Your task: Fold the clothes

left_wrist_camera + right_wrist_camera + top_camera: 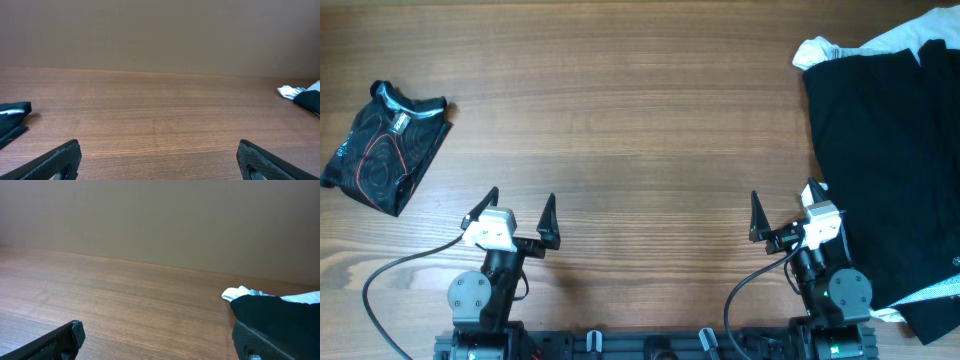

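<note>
A large plain black shirt (890, 170) is spread at the right side of the brown wooden surface (640, 110), its long axis running from far to near; a white cloth (817, 50) is seen at its far corner; a small folded black top with thin red lines (382, 150) is laid at the left, its long axis tilted, the collar turned to the far side; a small label (397, 121) is seen there, but no writing can be read; the left gripper (520, 205) is held wide open and empty; the right gripper (783, 197) is likewise wide open and empty, just beside the shirt edge.
</note>
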Robot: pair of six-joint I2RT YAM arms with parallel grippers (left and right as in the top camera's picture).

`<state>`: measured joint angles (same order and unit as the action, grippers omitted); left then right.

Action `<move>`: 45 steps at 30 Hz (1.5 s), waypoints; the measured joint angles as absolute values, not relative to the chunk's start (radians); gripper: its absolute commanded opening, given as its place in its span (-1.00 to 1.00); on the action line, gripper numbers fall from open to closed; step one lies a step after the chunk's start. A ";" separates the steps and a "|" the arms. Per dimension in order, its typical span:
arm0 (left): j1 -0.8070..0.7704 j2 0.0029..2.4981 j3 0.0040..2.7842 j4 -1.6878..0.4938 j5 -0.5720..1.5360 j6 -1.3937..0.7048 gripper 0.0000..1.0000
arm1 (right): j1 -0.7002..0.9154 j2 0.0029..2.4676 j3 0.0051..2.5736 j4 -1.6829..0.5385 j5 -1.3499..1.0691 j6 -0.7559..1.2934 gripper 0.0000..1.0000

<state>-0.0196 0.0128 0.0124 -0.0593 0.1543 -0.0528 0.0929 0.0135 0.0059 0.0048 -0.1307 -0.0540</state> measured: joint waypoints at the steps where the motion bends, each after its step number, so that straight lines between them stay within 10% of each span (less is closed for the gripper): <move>1: -0.020 0.013 0.012 -0.059 0.154 -0.053 1.00 | 0.093 0.014 0.006 0.005 -0.131 -0.054 1.00; 45: -0.020 0.013 0.012 -0.059 0.154 -0.053 1.00 | 0.093 0.016 0.006 0.003 -0.131 0.058 0.99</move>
